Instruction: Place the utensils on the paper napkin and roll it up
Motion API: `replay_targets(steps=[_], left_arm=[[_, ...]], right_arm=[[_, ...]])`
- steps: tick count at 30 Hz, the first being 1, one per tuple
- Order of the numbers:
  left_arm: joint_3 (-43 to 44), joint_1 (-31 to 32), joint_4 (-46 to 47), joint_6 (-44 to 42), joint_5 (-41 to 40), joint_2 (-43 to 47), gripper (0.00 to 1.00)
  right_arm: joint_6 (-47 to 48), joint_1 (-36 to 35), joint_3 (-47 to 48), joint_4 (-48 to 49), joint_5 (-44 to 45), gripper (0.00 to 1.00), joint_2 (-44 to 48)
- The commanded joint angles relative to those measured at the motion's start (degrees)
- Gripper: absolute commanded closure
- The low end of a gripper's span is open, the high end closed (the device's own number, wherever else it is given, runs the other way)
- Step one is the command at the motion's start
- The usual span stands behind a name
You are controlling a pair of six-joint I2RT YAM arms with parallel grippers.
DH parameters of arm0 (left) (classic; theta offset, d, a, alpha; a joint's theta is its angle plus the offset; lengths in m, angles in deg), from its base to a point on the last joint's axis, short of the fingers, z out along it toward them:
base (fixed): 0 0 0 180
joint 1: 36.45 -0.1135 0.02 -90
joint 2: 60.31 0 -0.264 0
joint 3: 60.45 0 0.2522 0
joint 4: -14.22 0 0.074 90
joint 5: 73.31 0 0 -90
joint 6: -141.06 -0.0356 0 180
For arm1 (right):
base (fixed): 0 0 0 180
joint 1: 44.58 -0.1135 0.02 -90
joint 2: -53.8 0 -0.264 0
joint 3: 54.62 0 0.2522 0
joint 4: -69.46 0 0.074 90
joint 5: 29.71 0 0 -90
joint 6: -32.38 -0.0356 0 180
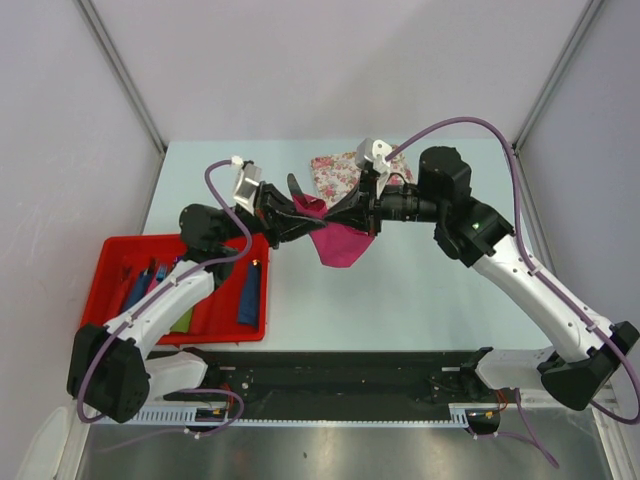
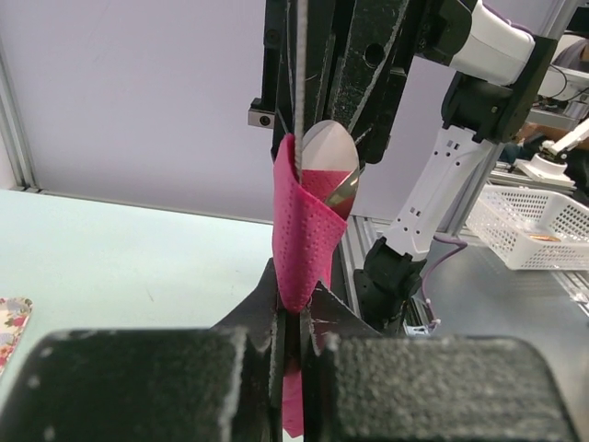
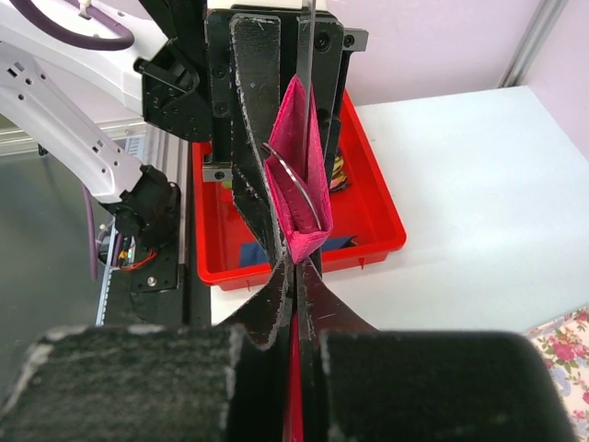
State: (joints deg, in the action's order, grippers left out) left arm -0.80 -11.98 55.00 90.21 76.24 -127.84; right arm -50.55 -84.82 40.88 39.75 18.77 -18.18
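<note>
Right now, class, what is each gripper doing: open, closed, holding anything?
Left gripper: closed on the folded magenta-pink paper napkin, with a silvery metal spoon tucked inside.
Right gripper: closed on the same napkin.

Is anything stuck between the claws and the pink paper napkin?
Nothing visible. The left claw and right claw both pinch the magenta-pink paper napkin directly, with a silvery metal spoon wrapped inside.

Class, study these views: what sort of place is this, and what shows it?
Probably a robotics lab work cell: a pale table walled by white panels, the left arm and right arm bolted at its edge, and a white basket on a neighbouring bench.
</note>
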Motion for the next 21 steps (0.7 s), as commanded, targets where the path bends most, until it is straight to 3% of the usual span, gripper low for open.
replay_targets(steps=[1, 2, 3, 5, 6, 9, 12, 16, 19, 21], left_arm=[[1.84, -0.04, 1.62, 1.97, 1.01, -0.68, 1.0], [1.84, -0.04, 1.62, 1.98, 1.36, -0.68, 1.0], [1.92, -0.12, 1.27, 2.06, 1.36, -0.59, 1.0], [2.27, -0.3, 0.39, 1.8, 1.62, -0.41, 1.0], [2.45, -0.56, -0.13, 1.37, 1.62, -0.41, 1.0], [3.24, -1.7, -1.63, 0.66, 1.88, -0.5, 1.0], [3.68, -3.8, -2.6, -0.39, 2.85, -0.85, 1.0], [4.99, -5.22, -2.52, 0.74, 4.52, -1.29, 1.0], [5.79, -5.13, -2.69, 0.92, 5.58, -1.2, 1.0], [6.05, -5.22, -2.87, 1.53, 6.1, -1.2, 1.0]], right_arm=[[-0.48, -0.36, 0.71, 4.26, -0.58, 1.0, 2.02], [-0.22, -0.36, 0.71, 3.91, -0.58, 0.95, 2.02], [0.13, -0.27, 0.71, 3.12, -0.58, 0.73, 2.11], [1.1, -0.01, 0.97, 2.5, -0.23, 0.47, 2.03], [1.36, 0.26, 1.06, 1.45, -0.14, 0.27, 2.02], [1.98, 2.63, 2.63, -2.85, -1.19, 0.13, 0.98], [3.47, 5.7, 4.22, -9.79, -5.57, 0.04, 0.01], [8.65, 7.55, 3.09, -17.35, -8.31, 0.03, 0.7], [10.86, 8.96, 1.85, -21.14, -9.1, 0.11, 0.71], [11.73, 9.57, 1.76, -22.63, -9.72, 0.23, 0.53]])
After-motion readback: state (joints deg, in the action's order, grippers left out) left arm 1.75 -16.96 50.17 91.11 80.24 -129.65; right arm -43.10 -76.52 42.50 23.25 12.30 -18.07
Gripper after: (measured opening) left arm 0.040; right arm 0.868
